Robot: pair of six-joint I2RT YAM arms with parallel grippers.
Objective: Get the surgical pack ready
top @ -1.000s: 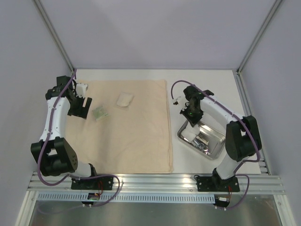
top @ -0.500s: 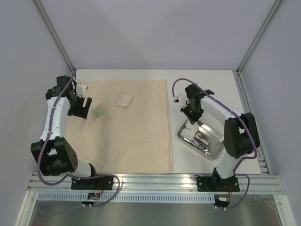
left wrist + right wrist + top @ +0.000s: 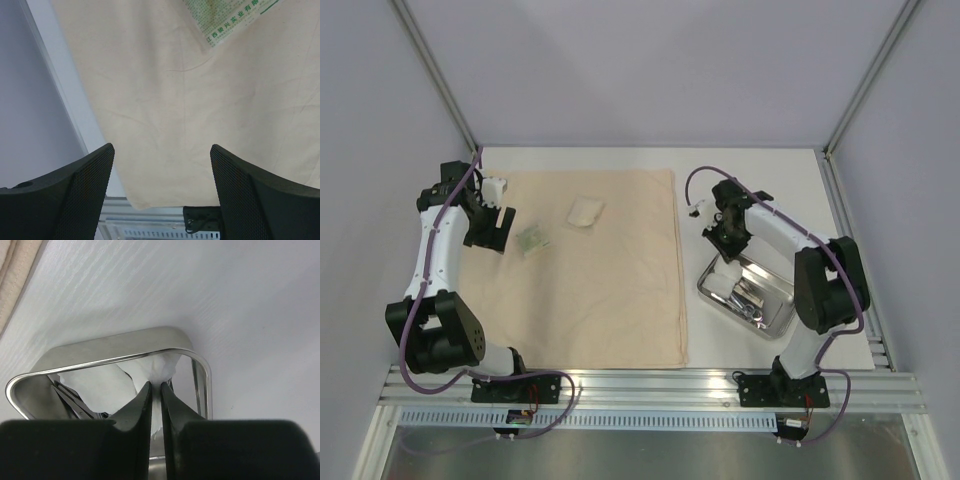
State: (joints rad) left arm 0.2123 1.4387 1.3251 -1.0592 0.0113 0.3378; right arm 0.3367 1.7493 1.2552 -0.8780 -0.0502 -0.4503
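Observation:
The beige cloth sheet (image 3: pixel 610 290) lies flat on the table, with a white gauze square (image 3: pixel 585 212) and a green-printed packet (image 3: pixel 532 241) on its far left part. The steel tray (image 3: pixel 782 310) stands right of the cloth and holds scissors (image 3: pixel 70 399) and white gauze (image 3: pixel 97 385). My right gripper (image 3: pixel 156 388) hangs over the tray's far end, shut on a fold of that gauze with only a thin gap between its fingers. My left gripper (image 3: pixel 161 167) is open above the cloth (image 3: pixel 165 100), just left of the packet (image 3: pixel 225 20), with nothing between its fingers.
Aluminium frame posts rise at the back corners. A slotted rail (image 3: pixel 650 385) runs along the near edge by both arm bases. The cloth's near left corner and the table edge (image 3: pixel 65 100) show in the left wrist view.
My right gripper has drawn slightly back and left above the tray's far end, and its fingers have eased a little. The left arm has not moved.

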